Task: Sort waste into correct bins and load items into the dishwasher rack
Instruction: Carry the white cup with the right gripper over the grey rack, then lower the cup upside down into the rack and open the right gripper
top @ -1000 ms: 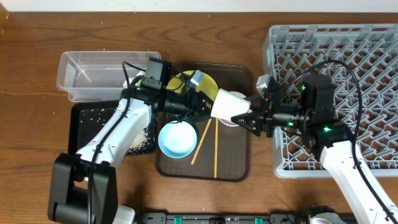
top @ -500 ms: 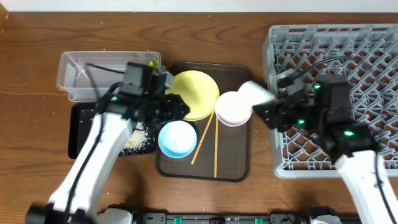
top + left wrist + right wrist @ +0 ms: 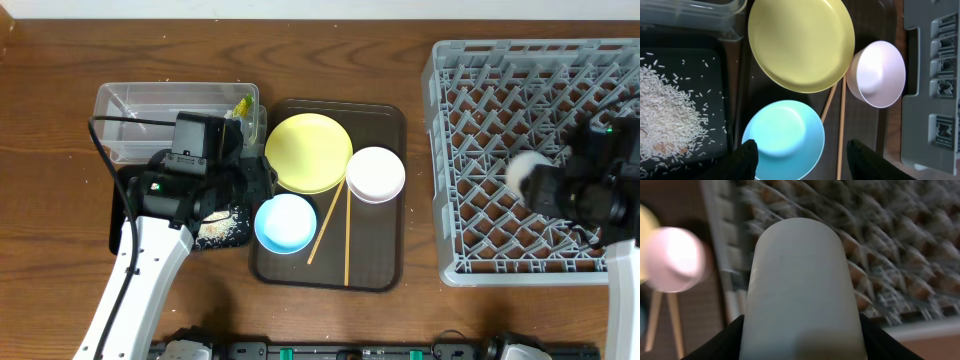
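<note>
At the far left stands one clear tub (image 3: 150, 115), with a single green-and-yellow snack wrapper (image 3: 241, 106) tucked in its right-hand end. Just in front of it lies one black tray (image 3: 122, 215) holding a spread of loose white rice (image 3: 665, 110). The left claw (image 3: 802, 150) hangs over the middle of the left edge of the brown serving tray (image 3: 375, 250), its two fingers (image 3: 747, 160) spread wide with nothing gripped; the blue bowl sits below the gap. On that one serving tray there are five things: one yellow plate (image 3: 308, 150) at the back, two bowls, blue (image 3: 285, 222) at the front left and white (image 3: 375, 173) to the right of the plate, and two wooden chopsticks (image 3: 347, 235) lying between the bowls, one straight and one slanted. At the right is the one grey dishwasher rack (image 3: 480, 100). Over its right half the right claw (image 3: 800, 345) is closed around one pale cup (image 3: 800, 290), a finger on either side of it; both views here are blurred.
</note>
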Motion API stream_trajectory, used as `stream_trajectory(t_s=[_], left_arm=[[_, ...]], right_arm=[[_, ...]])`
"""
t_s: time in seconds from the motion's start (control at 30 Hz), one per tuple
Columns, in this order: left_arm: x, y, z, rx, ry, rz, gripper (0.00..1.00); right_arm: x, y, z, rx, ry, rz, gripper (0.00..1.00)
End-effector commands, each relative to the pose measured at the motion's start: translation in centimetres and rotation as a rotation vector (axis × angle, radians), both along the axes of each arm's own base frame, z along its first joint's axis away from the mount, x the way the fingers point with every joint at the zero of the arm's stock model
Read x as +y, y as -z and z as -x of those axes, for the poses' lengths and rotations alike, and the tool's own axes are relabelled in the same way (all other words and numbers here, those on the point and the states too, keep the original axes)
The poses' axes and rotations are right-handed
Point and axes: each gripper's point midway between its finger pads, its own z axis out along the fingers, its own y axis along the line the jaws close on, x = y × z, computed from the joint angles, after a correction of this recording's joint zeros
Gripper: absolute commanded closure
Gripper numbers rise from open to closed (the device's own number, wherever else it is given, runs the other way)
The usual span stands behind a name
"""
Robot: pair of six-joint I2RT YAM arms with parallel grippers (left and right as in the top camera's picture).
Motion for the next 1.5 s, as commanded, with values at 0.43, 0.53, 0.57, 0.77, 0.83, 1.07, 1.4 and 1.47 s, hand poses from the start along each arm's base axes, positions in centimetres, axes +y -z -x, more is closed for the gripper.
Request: stream_trajectory(t_s=[0.43,0.53,0.57,0.77,0.83,1.07,1.4,1.47], left_arm=[[0.6,-0.2,-0.2,-0.014,-0.011,-0.027,0.39],[0.6,-0.2,-0.2,-0.014,-0.011,-0.027,0.39],[0.6,-0.2,-0.2,-0.014,-0.011,-0.027,0.39],[0.6,-0.2,-0.2,-0.014,-0.011,-0.027,0.39],[0.6,-0.2,-0.2,-0.014,-0.011,-0.027,0.39],[0.7,0.0,0.1,0.002,-0.012,-0.033,0.38],[1.7,0.8,1.0,0.048,-0.034,-0.086,0.38],[2.4,1.2,1.4,0.068,-0.051,-0.124,0.38]], right_arm=[[-4.9,6.2,1.2,0.316,0.180,0.013,0.95],[-4.9,7.1,1.2,0.355,0.177,0.001,0.87],[-4.9,7.3,1.2,0.367,0.177,-0.002,0.83],[-4.5,8.7,0.9,0.410,0.166,-0.045,0.54],[-4.3,9.0,0.8,0.419,0.164,-0.057,0.45],[-4.3,9.2,0.8,0.425,0.164,-0.060,0.10],[-1.6,8.0,-1.3,0.320,0.112,-0.214,0.13],[-0.4,6.5,-2.7,0.234,0.048,-0.271,0.14]])
